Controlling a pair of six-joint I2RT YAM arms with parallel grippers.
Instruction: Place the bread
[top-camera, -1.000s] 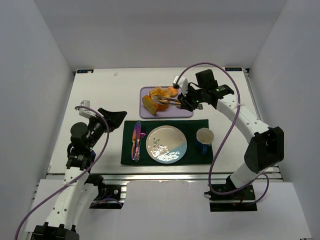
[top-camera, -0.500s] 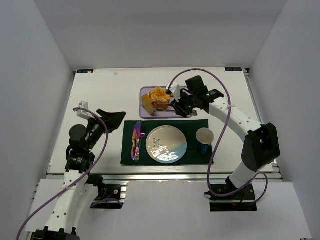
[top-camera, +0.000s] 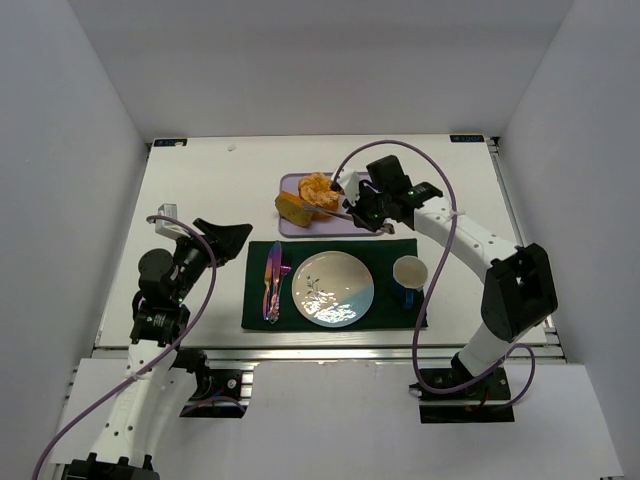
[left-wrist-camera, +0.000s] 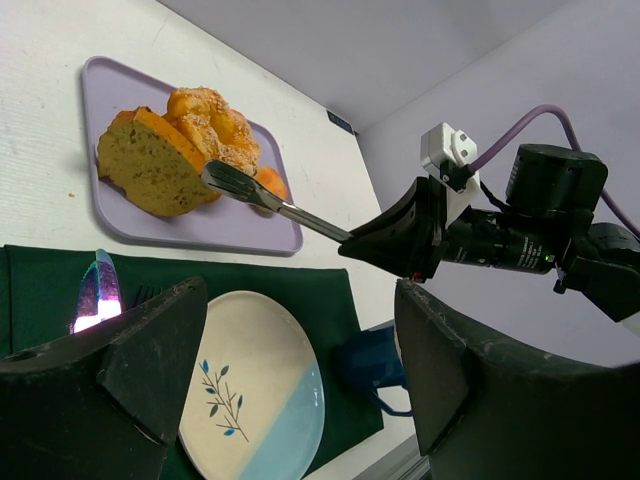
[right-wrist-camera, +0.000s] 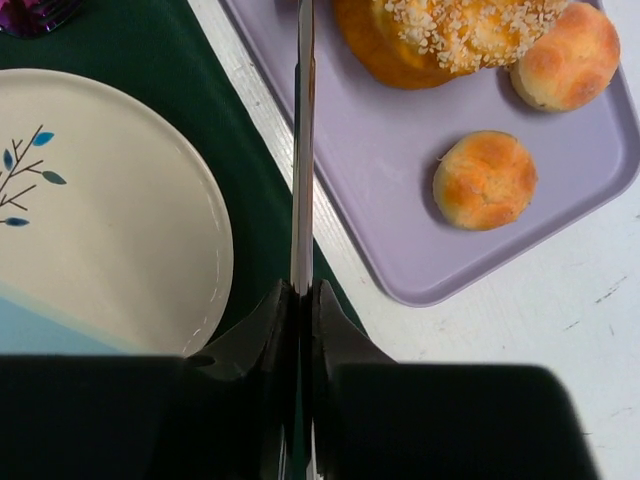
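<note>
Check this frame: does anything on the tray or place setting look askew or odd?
The bread slice leans tilted against the seeded loaf at the purple tray's left end, not lying flat. The tongs in the right fingers seem shut against its top edge, not around it.

A: How is the flat tan bread slice with the brown crust (left-wrist-camera: 150, 165) finished?
B: A porous, matt crumb is shown, edged by a darker, smoother crust. The round orange cake (right-wrist-camera: 460, 30) is topped with rough, pale crumbs. Smooth, faintly shiny skins are seen on the two small round buns (right-wrist-camera: 485, 180).
A: And what is seen of the rest?
B: The lavender rectangular tray (right-wrist-camera: 420, 240) appears to be smooth, matt plastic. The slim silver metal utensil (left-wrist-camera: 260, 195) is polished and reflective. A glossy ceramic glaze is seen on the cream-and-blue round plate (right-wrist-camera: 120, 220). Matt cloth is seen in the dark green placemat (right-wrist-camera: 245, 175), and a scuffed matt white finish on the surface (right-wrist-camera: 560, 300).
</note>
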